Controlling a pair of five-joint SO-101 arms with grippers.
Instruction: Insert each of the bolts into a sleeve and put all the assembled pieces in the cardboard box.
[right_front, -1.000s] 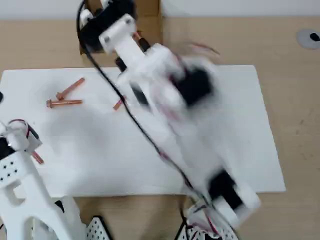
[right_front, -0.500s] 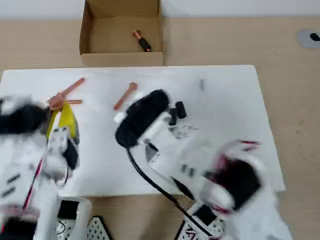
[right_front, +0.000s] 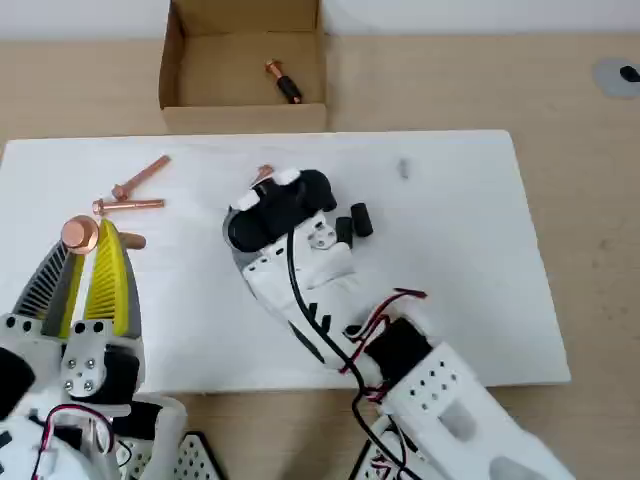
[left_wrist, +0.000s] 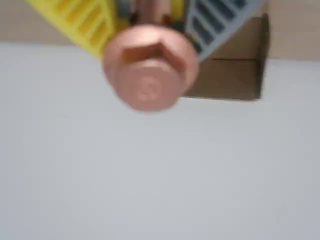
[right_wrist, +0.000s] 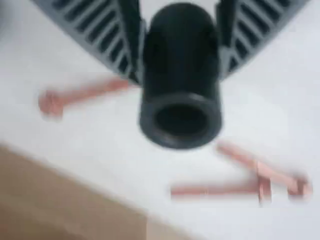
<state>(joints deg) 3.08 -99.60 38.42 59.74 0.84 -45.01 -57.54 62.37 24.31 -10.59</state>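
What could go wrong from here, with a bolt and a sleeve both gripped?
1. Missed bore: the bolt in the left fingers and the sleeve in the right fingers are well apart, so any tilt at mating could jam them.
2. The right arm lies beside the loose sleeves; swinging could knock them away.

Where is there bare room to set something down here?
The white sheet right of the black sleeves is bare, and the wood right of the box. Crowded: loose bolts at left, an arm mid-sheet.
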